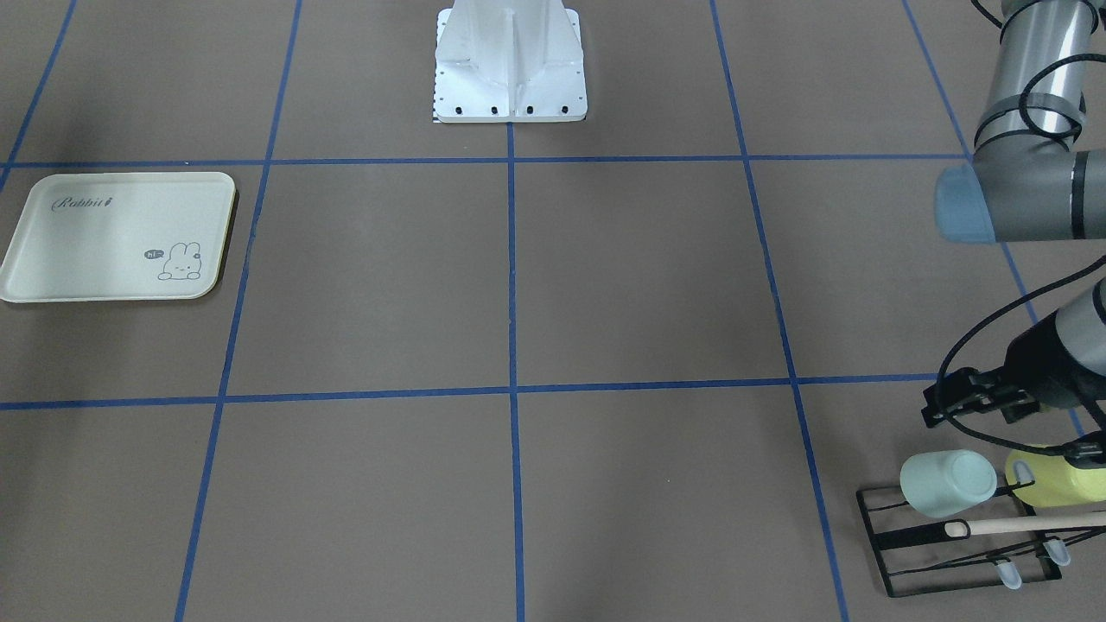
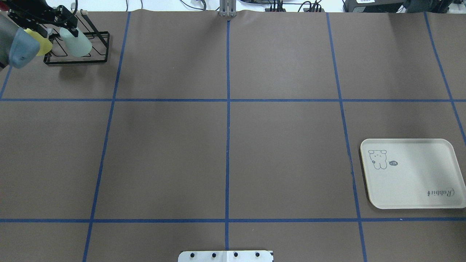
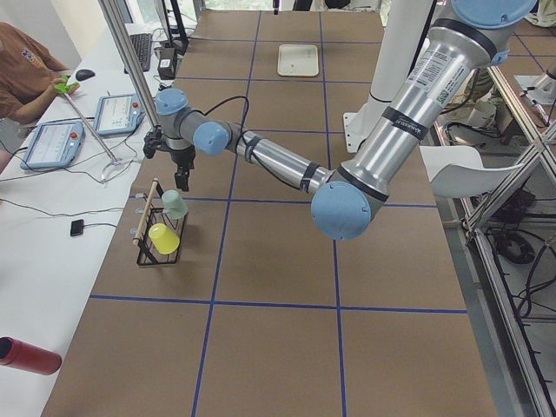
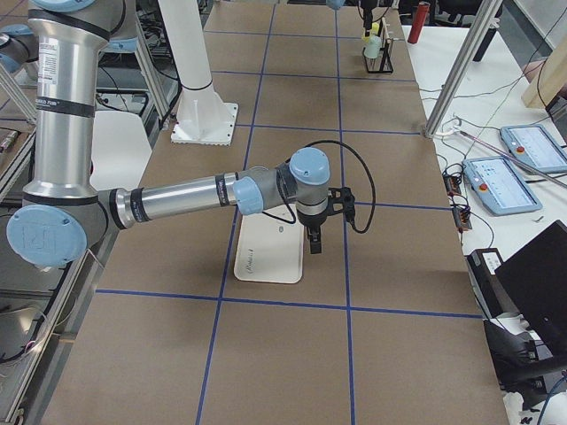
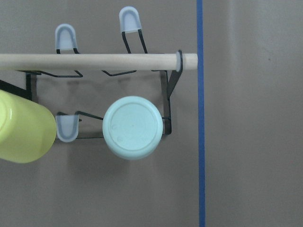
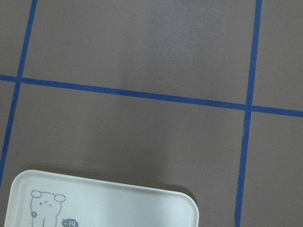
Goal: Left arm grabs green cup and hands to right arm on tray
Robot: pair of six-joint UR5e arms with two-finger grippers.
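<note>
The green cup hangs mouth-down on a peg of a black wire rack at the table's far left corner. In the left wrist view the green cup shows its round bottom, just left of centre. My left gripper hovers above the rack, pointing down, open and holding nothing. The tray lies bare on the right side. My right gripper hangs over the tray's outer edge. I cannot tell whether it is open or shut.
A yellow-green cup hangs beside the green one on the black wire rack, under a wooden bar. A person sits at the side bench with tablets. A metal post stands near the rack.
</note>
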